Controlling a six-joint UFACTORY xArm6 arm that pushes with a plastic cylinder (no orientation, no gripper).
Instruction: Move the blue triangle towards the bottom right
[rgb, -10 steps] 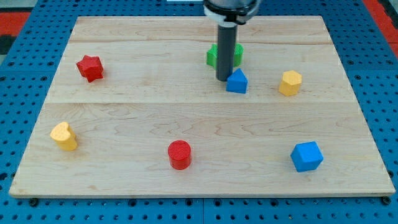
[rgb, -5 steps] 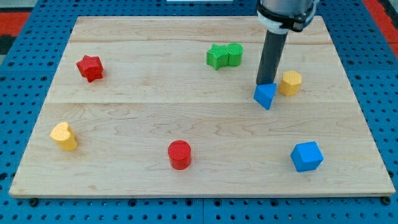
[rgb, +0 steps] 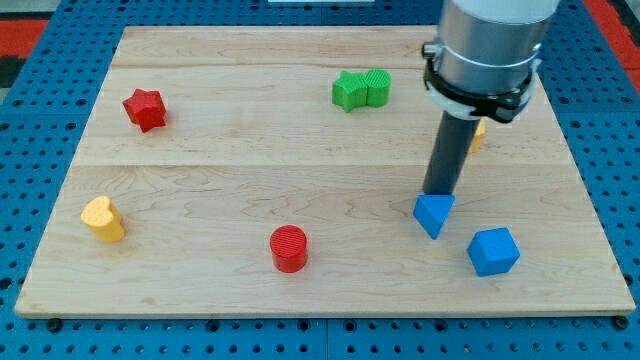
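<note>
The blue triangle (rgb: 433, 214) lies on the wooden board (rgb: 200, 200) in the lower right part of the view. My tip (rgb: 437, 194) rests against the triangle's upper edge. A blue cube (rgb: 493, 251) sits just to the lower right of the triangle, a small gap apart.
A yellow block (rgb: 478, 133) is mostly hidden behind the rod. Two green blocks (rgb: 360, 89) touch each other at the top centre. A red star (rgb: 145, 108) is at upper left, a yellow heart (rgb: 103, 218) at lower left, a red cylinder (rgb: 289, 248) at bottom centre.
My tip has pushed the blue triangle from beside the green blocks to the right, then down toward the blue cube. The rod now covers most of the yellow block.
</note>
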